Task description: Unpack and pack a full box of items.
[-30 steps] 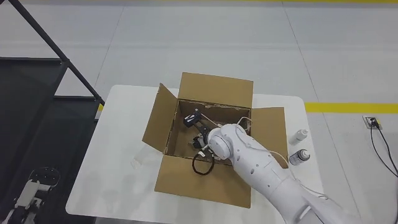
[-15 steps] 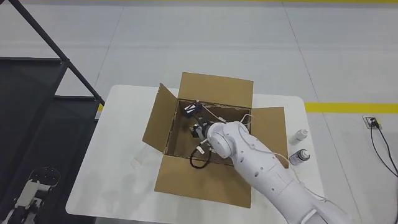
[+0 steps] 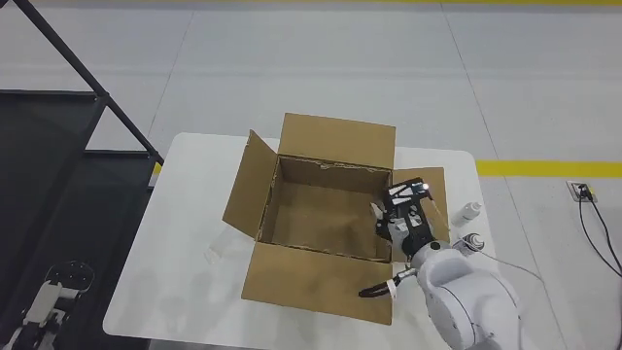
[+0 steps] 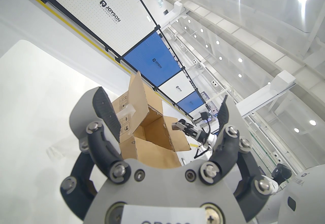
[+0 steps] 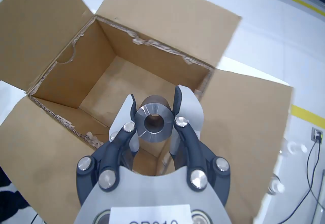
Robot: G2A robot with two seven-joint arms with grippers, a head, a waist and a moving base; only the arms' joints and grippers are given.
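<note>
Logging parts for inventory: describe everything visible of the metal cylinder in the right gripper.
The metal cylinder is short, dark grey, seemingly machined steel, with a bevelled end face and central bore. The right gripper clamps its sides, end face toward the wrist camera, above the cardboard box near its rim.

The right gripper [image 5: 155, 98] lifts out of the box [image 3: 335, 141] and swings from its middle to its right side, jaws clamped on a metal cylinder [image 5: 153, 122].

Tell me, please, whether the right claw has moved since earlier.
Yes; the right claw has lifted out of the cardboard box, over its right flap.
</note>
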